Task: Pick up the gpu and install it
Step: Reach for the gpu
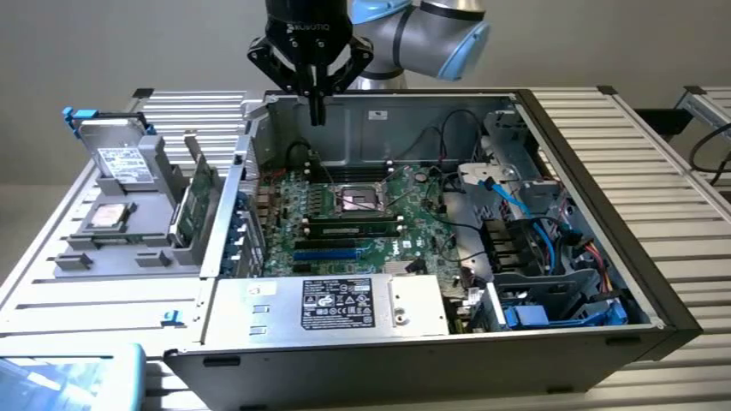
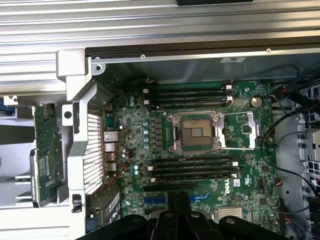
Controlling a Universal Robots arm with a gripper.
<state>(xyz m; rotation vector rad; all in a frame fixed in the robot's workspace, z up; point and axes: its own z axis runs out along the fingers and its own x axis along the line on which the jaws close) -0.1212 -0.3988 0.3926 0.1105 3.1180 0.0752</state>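
Back wall [image 1: 137,43]: plain pale grey, unmarked, no seams or fixtures visible on it. Desk [image 1: 674,180]: top was built of long silver metal slats [image 2: 125,30] laid side by side, ribbed, with narrow dark grooves between them. In the exterior view the slats ran out on both sides and along the far edge; in the wrist view they showed as pale bands. A second slatted metal frame [image 1: 710,101] stood at the exterior view's right edge, near the desk. A pale blue-framed screen sat at the near corner on the exterior view's left. Light was even and soft; shadows were faint, with a mild sheen on the slats.
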